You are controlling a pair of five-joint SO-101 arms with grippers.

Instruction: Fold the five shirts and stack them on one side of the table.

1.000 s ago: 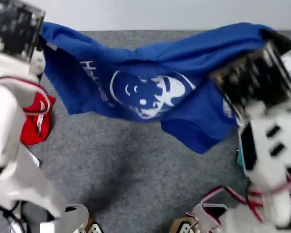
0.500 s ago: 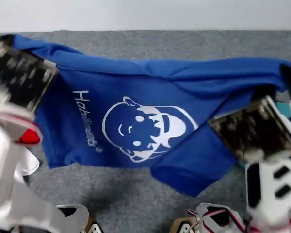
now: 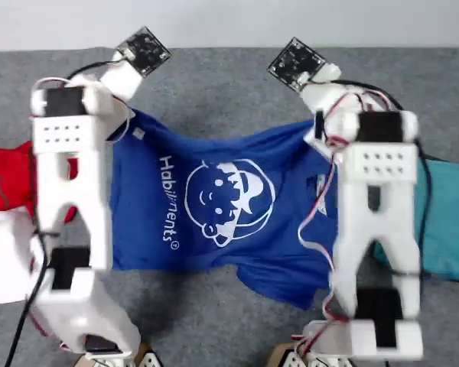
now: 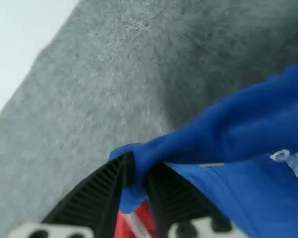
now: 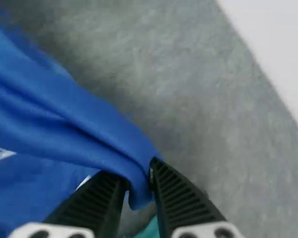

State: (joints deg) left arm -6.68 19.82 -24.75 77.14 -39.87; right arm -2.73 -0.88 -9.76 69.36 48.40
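The left jaws and the right jaws are each pinching tight on the far edge of the blue shirt, which is lying spread on the worktop. Only thin folds are sitting in them, so I am judging that a tug risks pulling one free and skewing the fold.

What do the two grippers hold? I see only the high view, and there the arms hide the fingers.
Observer: In the left wrist view, the left gripper is shut on an edge of the blue shirt.
Operator: And the right one?
Observer: The right wrist view shows the right gripper shut on a fold of the same shirt.
Operator: Anything else near it?
Observer: Teal cloth shows between that gripper's fingers, under the blue fold.
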